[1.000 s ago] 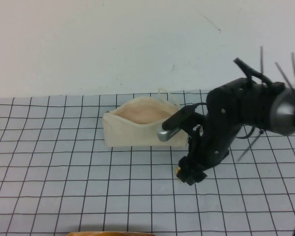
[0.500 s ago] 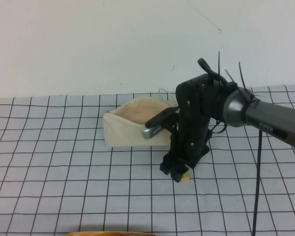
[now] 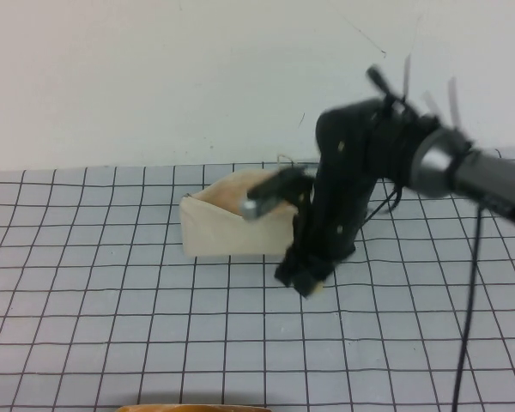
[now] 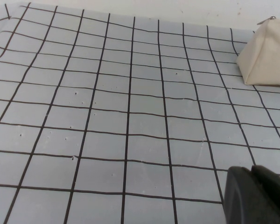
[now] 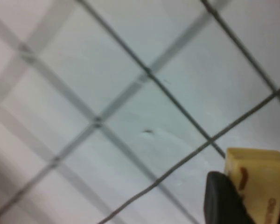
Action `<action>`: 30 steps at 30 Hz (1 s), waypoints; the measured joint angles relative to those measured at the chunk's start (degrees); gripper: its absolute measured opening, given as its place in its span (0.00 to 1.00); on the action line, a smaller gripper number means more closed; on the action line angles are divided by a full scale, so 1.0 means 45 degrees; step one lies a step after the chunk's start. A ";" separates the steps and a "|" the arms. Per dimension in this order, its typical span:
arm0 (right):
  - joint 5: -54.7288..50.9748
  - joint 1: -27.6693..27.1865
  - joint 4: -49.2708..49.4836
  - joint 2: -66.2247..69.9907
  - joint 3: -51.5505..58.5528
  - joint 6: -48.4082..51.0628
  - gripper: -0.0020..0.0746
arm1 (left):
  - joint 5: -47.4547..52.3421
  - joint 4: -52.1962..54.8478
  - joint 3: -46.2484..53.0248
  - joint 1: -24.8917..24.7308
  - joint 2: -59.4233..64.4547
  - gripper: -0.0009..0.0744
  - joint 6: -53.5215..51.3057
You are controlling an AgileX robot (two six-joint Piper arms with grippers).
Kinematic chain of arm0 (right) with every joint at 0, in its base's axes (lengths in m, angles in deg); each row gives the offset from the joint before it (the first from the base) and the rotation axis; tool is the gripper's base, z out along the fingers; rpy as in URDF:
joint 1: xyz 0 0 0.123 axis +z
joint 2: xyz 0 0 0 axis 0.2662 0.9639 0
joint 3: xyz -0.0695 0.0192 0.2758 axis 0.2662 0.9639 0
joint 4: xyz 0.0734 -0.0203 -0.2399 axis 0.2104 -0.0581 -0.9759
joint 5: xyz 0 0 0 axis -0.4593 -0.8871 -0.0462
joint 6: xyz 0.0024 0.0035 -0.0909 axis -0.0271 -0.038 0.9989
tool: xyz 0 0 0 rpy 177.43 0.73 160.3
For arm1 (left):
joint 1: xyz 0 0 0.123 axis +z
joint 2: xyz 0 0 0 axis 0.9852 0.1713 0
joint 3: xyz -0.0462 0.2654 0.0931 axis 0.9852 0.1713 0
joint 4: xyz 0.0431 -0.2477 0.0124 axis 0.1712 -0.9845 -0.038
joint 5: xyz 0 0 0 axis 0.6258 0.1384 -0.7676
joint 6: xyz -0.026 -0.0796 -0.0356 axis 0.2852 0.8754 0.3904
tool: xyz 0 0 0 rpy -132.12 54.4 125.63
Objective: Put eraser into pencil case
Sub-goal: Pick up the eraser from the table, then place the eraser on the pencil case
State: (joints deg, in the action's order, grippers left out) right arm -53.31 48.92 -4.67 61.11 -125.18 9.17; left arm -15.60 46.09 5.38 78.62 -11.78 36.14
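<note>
The grey tabletop [image 3: 112, 283] ruled with a black grid carries the cream fabric pencil case [image 3: 232, 225], a roughly rectangular pouch standing with its mouth open upward and its pinkish lining showing, a little above the middle of the high view. The black right arm reaches in from three o'clock, and the right gripper [image 3: 302, 279] hangs just beside the pouch at its four o'clock corner, jaws clamped on the small pale yellow-tan rectangular eraser [image 5: 256, 179], held clear of the tabletop. The step in hand looks like the carry toward the pouch. The next move calls for lifting above the near wall, shifting toward eleven o'clock over the opening, then releasing. The left gripper [image 4: 256, 196] is raised high over bare grid, well apart from the pouch; its jaws are closed.
</note>
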 joint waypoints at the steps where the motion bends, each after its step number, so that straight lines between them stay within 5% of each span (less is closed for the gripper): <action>1: 0.0133 0.0000 0.0258 -0.0408 0.0000 0.0274 0.30 | 0.0000 0.0000 0.0000 0.0000 0.0000 0.01 0.0000; 16: 0.6562 0.0030 0.1202 -0.1210 0.0000 0.2083 0.30 | 0.0000 0.0000 0.0000 0.0000 0.0000 0.01 0.0000; 22: 0.7380 0.0030 0.1277 -0.0785 0.0000 0.2135 0.61 | 0.0005 0.0000 0.0000 0.0000 0.0000 0.01 0.0000; 25: 0.7556 0.0030 0.1304 -0.0785 0.0000 0.2011 0.68 | 0.0005 0.0000 0.0000 0.0000 0.0000 0.01 0.0000; 28: 0.7230 0.0030 0.1326 -0.1011 0.0023 0.1359 0.66 | 0.0005 0.0000 0.0000 0.0000 0.0000 0.01 0.0000; 30: 0.6697 0.0030 0.1356 -0.1469 0.0023 0.0913 0.55 | 0.0005 0.0000 0.0000 0.0000 0.0000 0.01 0.0000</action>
State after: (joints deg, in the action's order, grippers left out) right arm -23.17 49.06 1.43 54.50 -125.08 13.28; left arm -15.57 46.09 5.38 78.62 -11.78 36.14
